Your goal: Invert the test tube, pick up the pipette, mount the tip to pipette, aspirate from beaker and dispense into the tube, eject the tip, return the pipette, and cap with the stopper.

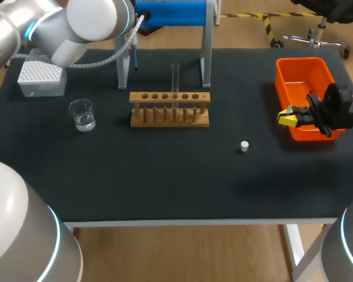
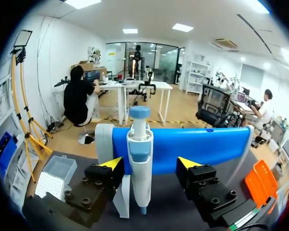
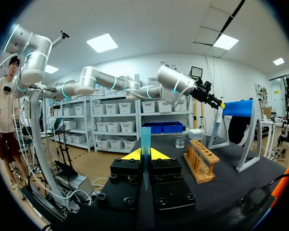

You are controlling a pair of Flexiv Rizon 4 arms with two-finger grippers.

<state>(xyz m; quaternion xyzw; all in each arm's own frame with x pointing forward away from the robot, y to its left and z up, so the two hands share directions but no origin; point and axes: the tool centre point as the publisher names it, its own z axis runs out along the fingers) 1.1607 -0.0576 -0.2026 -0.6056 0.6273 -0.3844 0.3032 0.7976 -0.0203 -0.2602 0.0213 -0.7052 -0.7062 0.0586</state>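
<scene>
1. A black table (image 1: 165,176) carries the whole kit, spread out so each item leaves room for a reach from above. A tip box (image 1: 41,75) sits at the far left, with a beaker (image 1: 82,114) of clear liquid near it. A wooden rack (image 1: 169,97) stands in the middle and an orange bin (image 1: 300,61) at the right.
2. The tube (image 1: 175,76) stands upright in a hole of the rack, mouth up and ready for filling, so the inverting step looks done.
3. The pipette (image 2: 139,159) hangs nose down on the blue stand (image 2: 197,149) at the back of the table. No tip seems fitted, and its body is free to be taken from the side.
4. The left gripper (image 2: 150,166) is at the stand with its fingers wide apart, one on each side of the pipette's body. Neither finger clearly presses it, so I judge that nothing is held yet. This looks like the pick-up step, with the squeeze to come.
5. The right gripper (image 1: 289,117) hangs over the near end of the orange bin, well apart from the rack, probably parked out of the left arm's way. Its yellow tips nearly meet. In the right wrist view a slim blue piece (image 3: 145,137) stands between them. It looks like a pipette tip, and it is gripped.
6. The white stopper (image 1: 244,145) lies alone on the table between rack and bin, on the right arm's side and handy for capping last.
7. The likely risk is an off-centre squeeze tilting the pipette on its hook.
</scene>
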